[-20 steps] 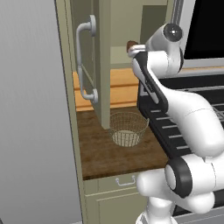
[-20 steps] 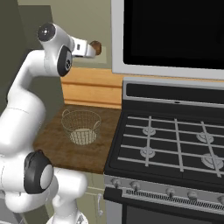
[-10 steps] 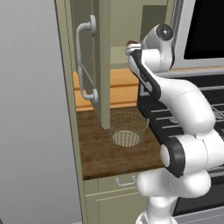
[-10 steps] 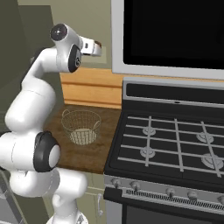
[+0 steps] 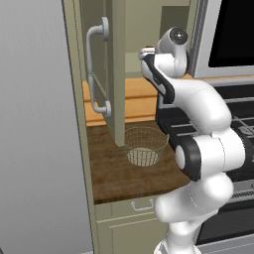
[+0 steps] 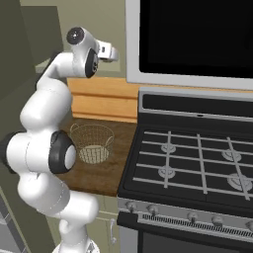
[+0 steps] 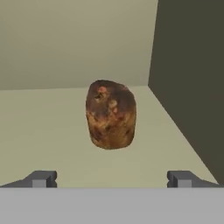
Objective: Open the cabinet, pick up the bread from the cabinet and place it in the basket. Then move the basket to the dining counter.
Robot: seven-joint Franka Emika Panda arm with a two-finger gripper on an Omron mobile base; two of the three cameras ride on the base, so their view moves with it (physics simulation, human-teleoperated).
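Note:
The cabinet (image 5: 134, 30) stands open, its door (image 5: 117, 74) swung out edge-on with the long silver handle (image 5: 96, 74) facing left. In the hand view the bread (image 7: 110, 114), a brown roundish lump, lies on the pale cabinet shelf straight ahead. My gripper (image 7: 111, 179) is open, its fingertips (image 7: 41, 178) spread wider than the bread and still short of it. The hand (image 5: 147, 52) reaches up into the cabinet opening, also seen as the gripper (image 6: 111, 52). The wire basket (image 5: 144, 146) (image 6: 92, 143) sits below on the short dark worktop. The dining counter is out of view.
A black stove (image 6: 197, 163) (image 5: 240, 124) adjoins the worktop on the right, with a dark appliance (image 6: 197, 34) above it. Orange planks (image 6: 101, 101) back the worktop. A low drawer (image 5: 141, 204) sits under it. A dark cabinet side wall (image 7: 190, 78) stands right of the bread.
The arm has straightened and carried the hand a little further into the cabinet toward the bread. The jaws stayed open. Basket and door have not moved.

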